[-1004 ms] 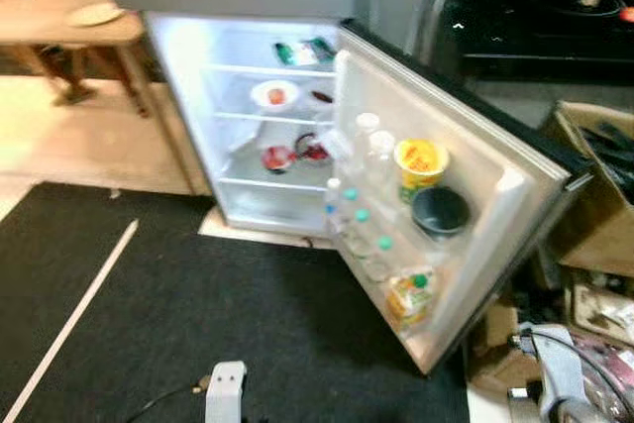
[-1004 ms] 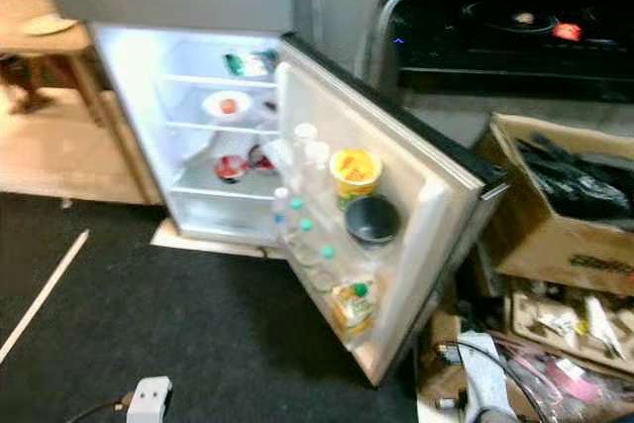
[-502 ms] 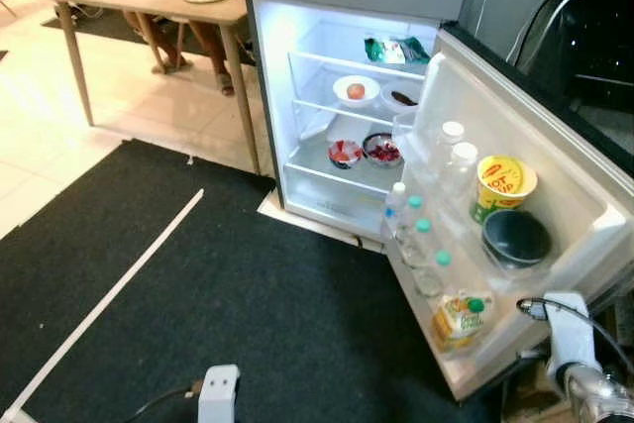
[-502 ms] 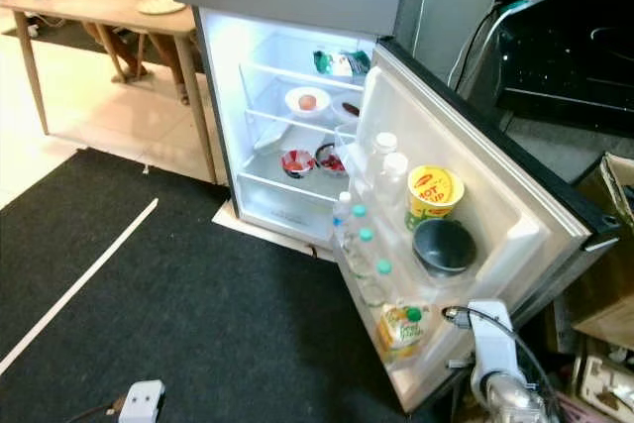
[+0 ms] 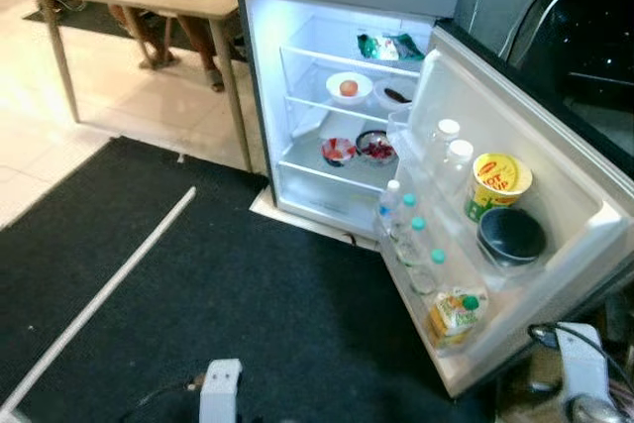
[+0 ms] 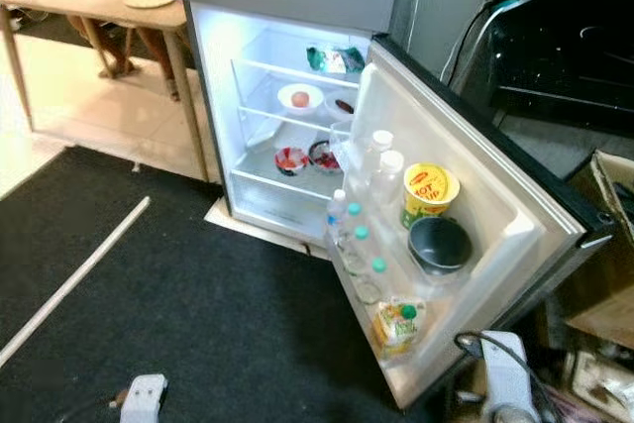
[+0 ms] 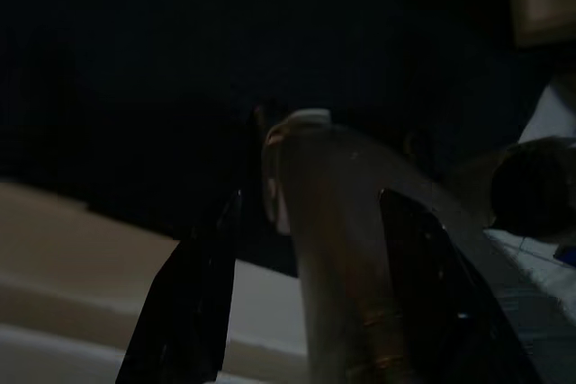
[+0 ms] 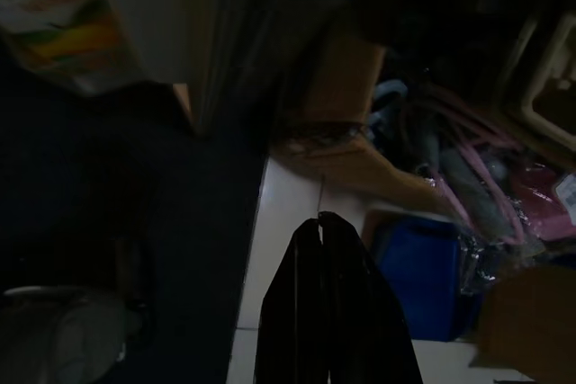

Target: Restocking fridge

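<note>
A black carpet lies before the open fridge. The left gripper has its fingers clamped on a clear, smooth plastic bottle, held low. The right gripper is moving with fingers together. I think the bottle should go upright at the door shelf edge, beside the round-capped bottles.

Left gripper clamped on bottle — right gripper fingers together, arm low.

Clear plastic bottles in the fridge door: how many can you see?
6, possibly more hidden. Two white-capped bottles stand in the upper door rack; four with blue or teal caps line the lower rack.
</note>
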Robot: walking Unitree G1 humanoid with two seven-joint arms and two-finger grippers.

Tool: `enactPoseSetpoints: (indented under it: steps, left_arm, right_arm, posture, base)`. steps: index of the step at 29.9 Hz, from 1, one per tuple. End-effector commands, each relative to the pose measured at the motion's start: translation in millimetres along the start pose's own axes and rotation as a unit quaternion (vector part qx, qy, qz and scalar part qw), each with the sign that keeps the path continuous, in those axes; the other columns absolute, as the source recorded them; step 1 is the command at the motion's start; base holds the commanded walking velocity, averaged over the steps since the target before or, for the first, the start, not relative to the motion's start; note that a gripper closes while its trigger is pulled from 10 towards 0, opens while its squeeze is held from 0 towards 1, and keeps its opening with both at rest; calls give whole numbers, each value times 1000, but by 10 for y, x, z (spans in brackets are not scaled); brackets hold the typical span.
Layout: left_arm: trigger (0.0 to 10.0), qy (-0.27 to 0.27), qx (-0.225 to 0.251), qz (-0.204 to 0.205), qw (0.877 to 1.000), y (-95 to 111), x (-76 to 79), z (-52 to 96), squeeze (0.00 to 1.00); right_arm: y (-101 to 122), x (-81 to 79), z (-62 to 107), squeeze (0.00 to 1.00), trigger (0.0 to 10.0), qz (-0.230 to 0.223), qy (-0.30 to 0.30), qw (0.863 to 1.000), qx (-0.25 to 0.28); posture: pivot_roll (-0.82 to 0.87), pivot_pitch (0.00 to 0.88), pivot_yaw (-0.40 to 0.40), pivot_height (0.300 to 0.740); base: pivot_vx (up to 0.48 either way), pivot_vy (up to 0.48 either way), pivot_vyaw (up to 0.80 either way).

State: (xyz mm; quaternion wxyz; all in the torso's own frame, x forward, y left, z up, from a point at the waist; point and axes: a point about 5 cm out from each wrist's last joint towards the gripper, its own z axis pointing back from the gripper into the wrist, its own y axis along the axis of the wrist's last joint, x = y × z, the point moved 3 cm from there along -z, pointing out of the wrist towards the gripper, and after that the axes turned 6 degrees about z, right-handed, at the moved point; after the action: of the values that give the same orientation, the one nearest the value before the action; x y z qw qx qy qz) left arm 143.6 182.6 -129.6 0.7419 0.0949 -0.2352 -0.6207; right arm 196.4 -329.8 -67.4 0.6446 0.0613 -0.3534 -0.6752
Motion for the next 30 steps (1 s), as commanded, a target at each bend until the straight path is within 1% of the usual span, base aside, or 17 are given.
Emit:
enactPoseSetpoints:
  steps: [1,3,8,9,12,13,14,16,17,18,21,22,25,26,27,28,30]
  left_arm:
    - [10000,5,-4,3,1000,-13,-36,10,0]
    - [10000,4,-4,4,1000,-13,-32,9,0]
    - [10000,4,-3,6,1000,-12,-29,8,0]
    - [10000,3,-1,10,1000,-7,-17,5,0]
    - [10000,2,0,11,1000,-5,-13,3,0]
    - [10000,1,1,12,1000,-3,-7,2,0]
    - [10000,1,1,12,1000,-3,-7,2,0]
    - [10000,-1,2,13,1000,2,5,-2,0]
    - [10000,-1,3,13,1000,3,7,-2,0]
    - [10000,-2,3,14,1000,6,8,-3,0]
    - [10000,-2,4,16,1000,12,9,-3,0]
    - [10000,-2,4,16,1000,12,9,-3,0]
    - [10000,-3,5,17,1000,15,14,-5,0]
    - [10000,-3,5,17,1000,14,14,-5,0]
    - [10000,-3,5,18,1000,12,15,-5,0]
    - [10000,-3,5,18,1000,12,15,-5,0]
    - [10000,-3,4,17,1000,11,17,-5,0]
  right_arm:
    - [-55,225,14,0,10000,-25,-51,998,-14]
    - [26,317,15,0,10000,-60,-69,996,3]
    - [108,380,14,0,10000,-84,-79,993,19]
    - [380,574,25,0,10000,-137,-110,983,62]
    - [480,637,33,0,10000,-153,-119,978,77]
    - [627,684,44,0,10000,-185,-118,970,103]
    - [627,684,44,0,10000,-185,-118,970,103]
    - [1036,695,79,0,10000,-274,-73,942,179]
    - [1172,694,101,0,10000,-303,-53,929,205]
    - [1390,704,148,0,10000,-337,-29,908,246]
    - [1845,733,292,0,10000,-388,23,861,329]
    - [1845,733,292,0,10000,-388,23,861,329]
    - [2115,680,394,0,10000,-407,85,830,373]
    - [2188,617,425,0,10000,-407,120,820,384]
    - [2302,465,492,0,10000,-386,191,806,406]
    - [2302,465,492,0,10000,-386,191,806,406]
    - [2365,284,557,0,10000,-348,260,797,419]
  posture:
    - [-44,0,13,740]
    - [-44,0,13,740]
    - [-45,0,11,740]
    - [-45,0,8,740]
    - [-45,0,8,740]
    - [-43,0,7,740]
    - [-43,0,7,740]
    - [-42,0,8,740]
    - [-42,0,8,740]
    - [-41,0,7,740]
    - [-41,0,7,740]
    - [-41,0,7,740]
    - [-40,0,3,740]
    - [-40,0,3,740]
    - [-41,0,1,740]
    - [-41,0,1,740]
    - [-41,0,1,740]
  base:
    - [0,0,0]
    - [0,0,0]
    - [0,0,0]
    - [0,0,0]
    - [0,0,0]
    - [0,0,0]
    - [0,0,0]
    - [0,0,0]
    - [0,0,0]
    - [0,0,0]
    - [0,0,0]
    - [0,0,0]
    - [0,0,0]
    - [0,0,0]
    - [0,0,0]
    - [0,0,0]
    - [0,0,0]
